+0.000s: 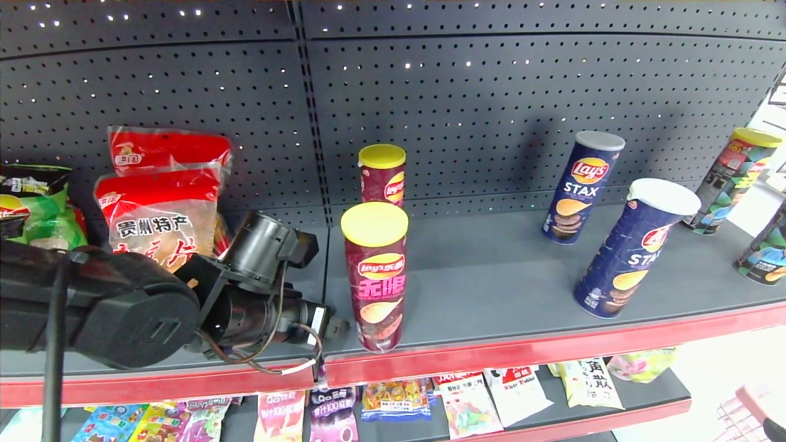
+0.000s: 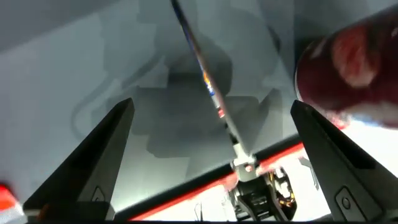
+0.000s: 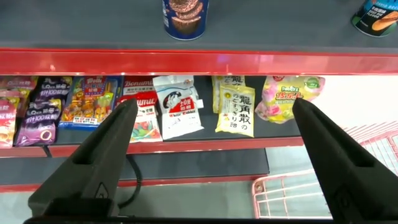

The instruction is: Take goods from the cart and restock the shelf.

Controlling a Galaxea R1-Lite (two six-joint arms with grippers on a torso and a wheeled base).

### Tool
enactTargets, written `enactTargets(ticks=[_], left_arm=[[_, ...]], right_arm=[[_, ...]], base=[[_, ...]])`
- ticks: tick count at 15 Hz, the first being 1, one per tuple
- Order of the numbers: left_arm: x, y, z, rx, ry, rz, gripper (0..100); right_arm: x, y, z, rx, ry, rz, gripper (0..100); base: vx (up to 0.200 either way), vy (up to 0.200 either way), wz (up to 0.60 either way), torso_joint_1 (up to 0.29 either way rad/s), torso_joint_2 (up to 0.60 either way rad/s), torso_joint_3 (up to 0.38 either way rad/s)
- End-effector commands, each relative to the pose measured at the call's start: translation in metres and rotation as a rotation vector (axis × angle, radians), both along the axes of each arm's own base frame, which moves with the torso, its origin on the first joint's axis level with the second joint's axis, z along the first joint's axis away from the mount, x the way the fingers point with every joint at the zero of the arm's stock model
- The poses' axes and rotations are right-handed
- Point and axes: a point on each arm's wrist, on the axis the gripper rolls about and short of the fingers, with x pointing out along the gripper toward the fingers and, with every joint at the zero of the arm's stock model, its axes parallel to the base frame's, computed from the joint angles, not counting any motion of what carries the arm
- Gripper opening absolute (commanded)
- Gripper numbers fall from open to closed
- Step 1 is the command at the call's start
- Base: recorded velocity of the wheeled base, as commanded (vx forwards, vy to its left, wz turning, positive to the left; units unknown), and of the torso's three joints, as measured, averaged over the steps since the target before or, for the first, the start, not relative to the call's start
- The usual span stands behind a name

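Note:
A maroon chip can with a yellow lid (image 1: 374,276) stands at the front edge of the grey shelf (image 1: 491,288), with a second one (image 1: 382,174) behind it. My left gripper (image 1: 334,326) sits low beside the front can's base. In the left wrist view that gripper (image 2: 212,106) is open and holds nothing, with the maroon can (image 2: 348,62) just outside one finger. My right gripper (image 3: 214,102) is open and holds nothing. It hangs in front of the shelf's red lip (image 3: 199,61), below a blue can (image 3: 185,12).
Two blue cans (image 1: 583,187) (image 1: 632,248) stand to the right, and patterned cans (image 1: 734,178) beyond them. Red snack bags (image 1: 156,202) lean at the back left. Candy packets (image 3: 171,112) fill the lower shelf. A pink cart (image 3: 292,199) is at the lower right.

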Motion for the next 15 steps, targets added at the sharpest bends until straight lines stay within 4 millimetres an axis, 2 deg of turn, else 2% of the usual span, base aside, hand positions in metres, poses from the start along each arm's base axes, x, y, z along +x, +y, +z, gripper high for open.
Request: enactTargets(ticks=[1, 15], left_arm=[[0.002, -0.003, -0.001, 0.001, 0.002, -0.003, 100], [0.011, -0.014, -0.001, -0.006, -0.01, -0.019, 100]], right_arm=[[0.001, 0.0, 0.0, -0.001, 0.005, 0.001, 100], [0.002, 0.0, -0.001, 0.0, 0.012, 0.0, 100]], base=[[0.0, 0.0, 0.0, 0.0, 0.0, 0.0], [0.0, 0.0, 0.0, 0.0, 0.0, 0.0]])
